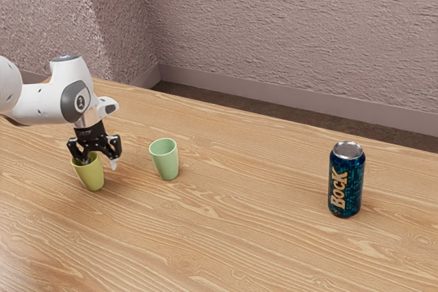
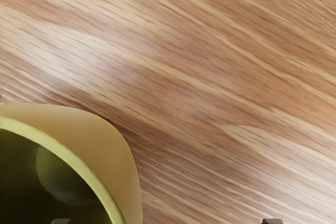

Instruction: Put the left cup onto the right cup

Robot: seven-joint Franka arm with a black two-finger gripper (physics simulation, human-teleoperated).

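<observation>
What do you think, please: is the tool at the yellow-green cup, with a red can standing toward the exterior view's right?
Nearly: the exterior view shows the can is blue, not red. The tool is indeed at the yellow-green cup, and the can stands toward that view's right.

Bright even light; soft shadows; pale sheen on table [image 2: 63, 45].

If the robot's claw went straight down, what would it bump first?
Most likely the yellow-green cup. Its rim sits just under the open gripper, though depth is unclear.
</observation>
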